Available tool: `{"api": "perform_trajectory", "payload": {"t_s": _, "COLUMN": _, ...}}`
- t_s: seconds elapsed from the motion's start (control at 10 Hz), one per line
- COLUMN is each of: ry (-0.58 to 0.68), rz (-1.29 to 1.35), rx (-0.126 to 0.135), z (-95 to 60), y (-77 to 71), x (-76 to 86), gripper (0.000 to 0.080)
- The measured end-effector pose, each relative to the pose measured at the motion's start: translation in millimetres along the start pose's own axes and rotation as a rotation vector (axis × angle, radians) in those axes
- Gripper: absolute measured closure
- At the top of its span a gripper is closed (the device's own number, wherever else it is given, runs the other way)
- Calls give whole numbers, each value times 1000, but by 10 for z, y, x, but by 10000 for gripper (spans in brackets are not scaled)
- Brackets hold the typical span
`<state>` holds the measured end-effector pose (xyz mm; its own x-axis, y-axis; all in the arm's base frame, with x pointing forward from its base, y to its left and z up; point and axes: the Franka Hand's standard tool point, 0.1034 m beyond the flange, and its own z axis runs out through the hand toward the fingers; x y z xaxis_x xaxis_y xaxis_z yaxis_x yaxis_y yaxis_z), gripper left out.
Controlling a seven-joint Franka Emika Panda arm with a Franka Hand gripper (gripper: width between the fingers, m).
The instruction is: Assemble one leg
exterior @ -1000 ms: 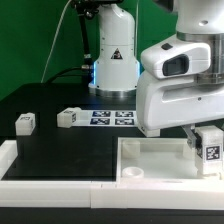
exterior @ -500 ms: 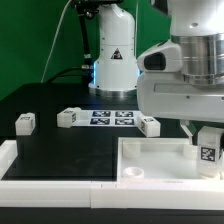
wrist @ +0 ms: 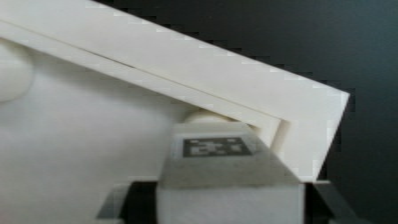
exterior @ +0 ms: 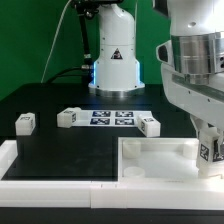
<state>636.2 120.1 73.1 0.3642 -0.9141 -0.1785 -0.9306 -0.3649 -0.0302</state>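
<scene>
Exterior view: over the last second the arm's bulk has swung off toward this view's right. That uncovers a spare leg [exterior: 150, 125] just behind the far rim of the tabletop [exterior: 160, 146]. The leg [exterior: 210, 151] you are holding has barely shifted. It stays over the tabletop's corner on the exterior view's right, inside the rim.

In the wrist view the gripper [wrist: 222, 203] has its dark fingers [wrist: 135, 203] pressed against both sides of that leg, so the jaws are closed on it. The tabletop's raised wall sits just beyond the leg's tagged face.

You appear to be screwing the leg into its corner socket. The corner socket is hidden under the leg, so you cannot tell yet whether it has seated. Check alignment against the wall before you turn it further.
</scene>
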Motion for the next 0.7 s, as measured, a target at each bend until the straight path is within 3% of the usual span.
{"api": "perform_trajectory", "payload": {"t_s": 0.2, "ry": -4, "rz": -97, "rx": -8, "z": 31, "y": 10, "x": -36, "gripper": 197}}
{"api": "perform_trajectory", "payload": {"t_s": 0.6, "ry": 36, "rz": -712, "rx": -41, "z": 45, "y": 15, "x": -30, "gripper": 152}}
{"api": "perform_trajectory", "payload": {"t_s": 0.7, "ry": 70, "rz": -927, "rx": -62, "z": 37, "y": -4, "x": -30, "gripper": 151}}
